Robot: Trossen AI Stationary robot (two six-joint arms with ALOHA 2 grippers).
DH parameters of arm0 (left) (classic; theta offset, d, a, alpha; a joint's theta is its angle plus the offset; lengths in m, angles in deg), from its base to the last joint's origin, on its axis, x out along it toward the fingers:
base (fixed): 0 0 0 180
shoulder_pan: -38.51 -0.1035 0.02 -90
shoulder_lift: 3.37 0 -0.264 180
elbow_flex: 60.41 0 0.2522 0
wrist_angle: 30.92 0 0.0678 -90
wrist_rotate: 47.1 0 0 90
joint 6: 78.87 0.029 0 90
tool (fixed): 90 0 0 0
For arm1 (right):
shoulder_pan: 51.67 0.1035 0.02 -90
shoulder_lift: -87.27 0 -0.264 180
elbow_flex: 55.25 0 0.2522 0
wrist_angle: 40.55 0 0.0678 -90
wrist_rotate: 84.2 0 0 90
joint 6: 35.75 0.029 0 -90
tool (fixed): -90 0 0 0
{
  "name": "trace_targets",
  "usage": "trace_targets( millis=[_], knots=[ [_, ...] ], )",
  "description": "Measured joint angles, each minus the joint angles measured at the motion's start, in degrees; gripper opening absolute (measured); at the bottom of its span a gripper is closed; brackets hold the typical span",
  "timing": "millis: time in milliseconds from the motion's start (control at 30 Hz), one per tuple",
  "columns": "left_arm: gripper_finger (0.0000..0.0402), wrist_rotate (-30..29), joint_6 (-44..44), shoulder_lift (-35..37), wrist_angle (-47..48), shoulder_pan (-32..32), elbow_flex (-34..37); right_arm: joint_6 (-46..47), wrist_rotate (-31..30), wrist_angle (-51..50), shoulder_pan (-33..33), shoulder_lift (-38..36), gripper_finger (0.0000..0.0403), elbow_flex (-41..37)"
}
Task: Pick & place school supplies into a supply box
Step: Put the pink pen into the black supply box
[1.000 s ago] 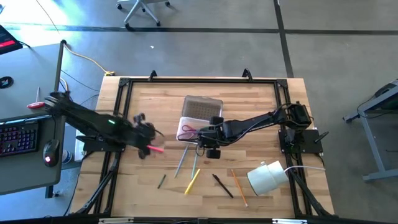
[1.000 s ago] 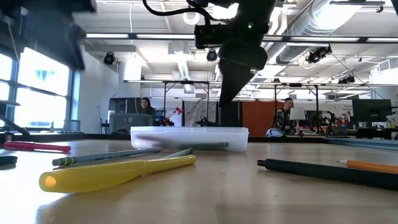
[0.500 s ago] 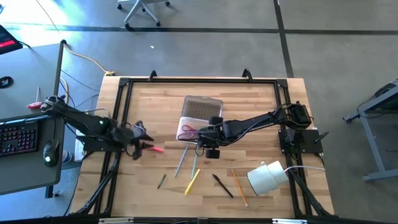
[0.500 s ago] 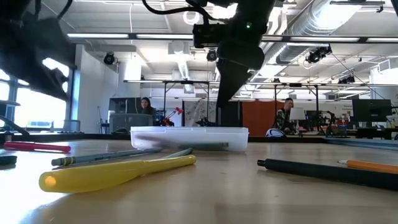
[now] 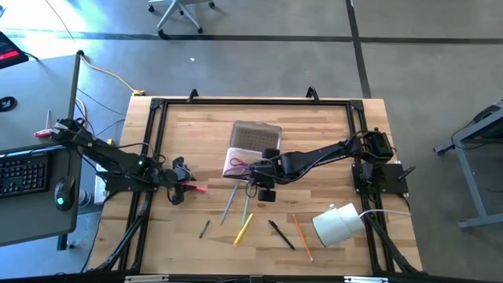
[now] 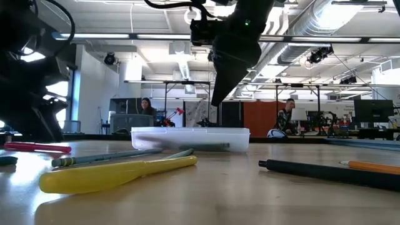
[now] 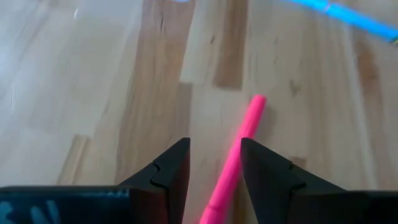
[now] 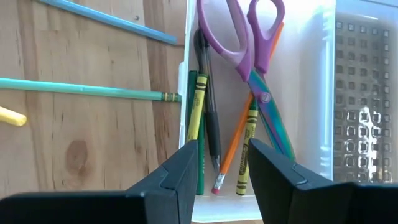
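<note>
The clear supply box (image 5: 240, 163) lies open on the table's middle, its dotted lid (image 5: 258, 135) folded toward the far edge. Inside it are purple-handled scissors (image 8: 249, 43), crayons, a dark pen and an orange pencil. My right gripper (image 8: 224, 168) hovers open above the box's near end. My left gripper (image 7: 214, 165) is open and low over the table's left part, its fingers standing on either side of a pink-red marker (image 7: 239, 146) that lies flat on the wood; I cannot tell whether a finger touches it.
Near the box lie a blue pencil (image 8: 106, 22), a green pencil (image 8: 87, 89), a yellow marker (image 5: 244, 228), a short dark crayon (image 5: 204, 229), a black pen (image 5: 280, 234) and an orange pencil (image 5: 302, 236). A white roll (image 5: 336, 224) sits at the near right.
My left gripper has come down toward the table and toward its near edge, settling over the pink-red marker with the fingers astride it. The marker has stayed where it was. My right gripper has kept above the box, tipping slightly.
</note>
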Motion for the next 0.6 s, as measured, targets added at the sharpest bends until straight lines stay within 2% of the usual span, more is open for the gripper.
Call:
trace_targets(
  millis=[167,400,600],
  knots=[
    [0.0177,2.6,-2.9,-4.5,-2.7,0.0,0.0,-0.1,0.0,0.0,0.0,0.0,0.0119,0.0],
    [0.0177,1.6,-1.5,-9.1,-6.8,0.0,0.0,-1.1,0.2,0.1,0.0,0.0,0.0119,0.0],
    [0.016,-1.8,-8.7,-13.9,-8.1,0.0,-0.3,-1.1,0.2,0.2,0.0,0.0,0.0119,0.0]
  ],
)
